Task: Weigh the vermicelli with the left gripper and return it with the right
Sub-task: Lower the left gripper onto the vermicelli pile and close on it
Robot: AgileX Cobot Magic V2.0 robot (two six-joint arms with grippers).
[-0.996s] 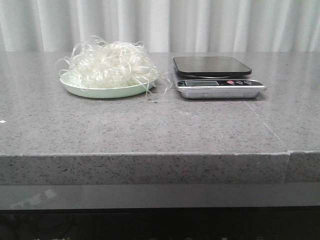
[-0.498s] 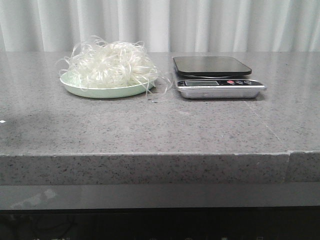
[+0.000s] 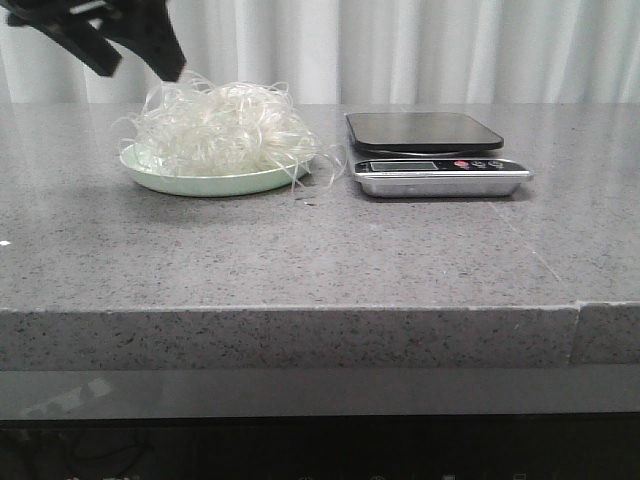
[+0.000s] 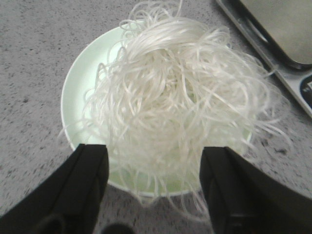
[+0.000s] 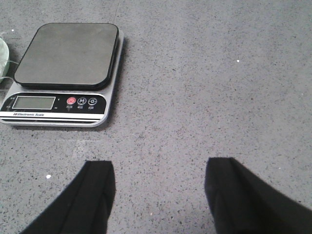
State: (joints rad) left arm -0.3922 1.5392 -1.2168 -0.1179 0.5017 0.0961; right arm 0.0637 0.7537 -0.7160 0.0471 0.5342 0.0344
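Note:
A fluffy heap of white vermicelli (image 3: 220,128) (image 4: 175,97) fills the pale green plate (image 3: 205,183) (image 4: 78,87) on the left of the counter. My left gripper (image 3: 140,62) (image 4: 153,161) hangs open above the plate's left side, fingers wide apart with nothing between them. The kitchen scale (image 3: 432,150) (image 5: 66,73) stands to the right of the plate, its dark platform bare. In the right wrist view my right gripper (image 5: 160,168) is open over bare counter, to one side of the scale; it does not show in the front view.
The grey speckled stone counter (image 3: 300,250) runs to a front edge (image 3: 300,310). White curtains (image 3: 450,50) hang behind it. A seam (image 3: 578,300) crosses the counter at the right.
The left gripper has come into the front view at the top left, above the plate. Before, no arm was visible. Vermicelli and scale have not moved.

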